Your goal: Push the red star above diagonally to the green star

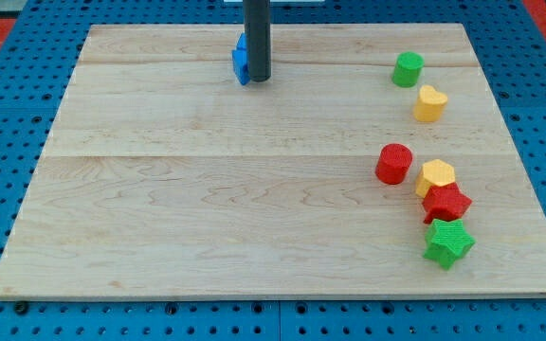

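The green star (448,243) lies nearest the view's bottom, at the right of the table (207,208). The red star (445,202) touches its upper edge, with a yellow block (435,176) crowding it from above. It is probably light, rigid and slides easily; push on a flat flank. No jaws exist. My tip (259,79) rests far off beside the blue block (241,59).
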You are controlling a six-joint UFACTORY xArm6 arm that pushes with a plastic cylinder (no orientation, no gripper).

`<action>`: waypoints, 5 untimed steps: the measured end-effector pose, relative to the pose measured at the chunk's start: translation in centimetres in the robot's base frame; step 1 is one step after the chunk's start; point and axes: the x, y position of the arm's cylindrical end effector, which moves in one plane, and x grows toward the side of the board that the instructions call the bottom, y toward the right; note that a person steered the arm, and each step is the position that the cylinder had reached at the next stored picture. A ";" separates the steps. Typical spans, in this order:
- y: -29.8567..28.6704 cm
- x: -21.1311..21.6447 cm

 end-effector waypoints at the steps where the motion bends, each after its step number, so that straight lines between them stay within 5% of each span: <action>1: 1.0 -0.5; 2: 4.5 -0.5; 3: 9.3 3.1; 5: 10.0 10.4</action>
